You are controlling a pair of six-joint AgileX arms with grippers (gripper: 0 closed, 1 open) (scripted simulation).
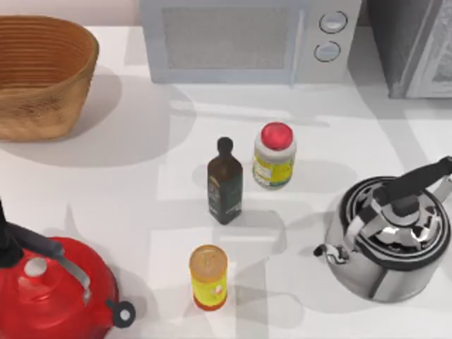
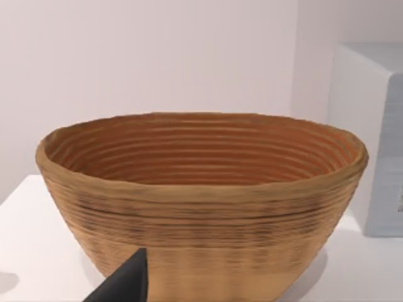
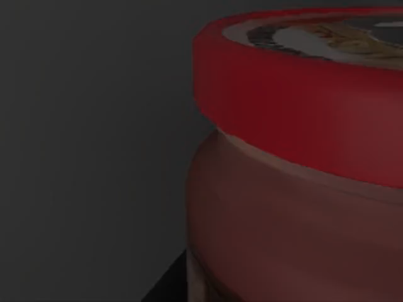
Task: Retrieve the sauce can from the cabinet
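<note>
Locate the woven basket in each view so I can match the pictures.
Top view: woven basket at the table's far left corner, left of the microwave.
Left wrist view: woven basket upright, close ahead of the camera, microwave beside it.
Right wrist view: instead, the sauce can close up against a dark wall.
Shared landmark: the microwave.

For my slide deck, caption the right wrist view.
Close-up of the sauce can, red-rimmed top, against a dark grey wall inside the cabinet.

Top view: bright, even light; soft shadows fall toward 4 o'clock from the oil bottle (image 1: 224, 181) and wicker basket (image 1: 42, 74). Steel kettle (image 1: 393, 236) carries specular glare. Right wrist view: dim, red-rimmed sauce can (image 3: 302, 163) blurred.
</note>
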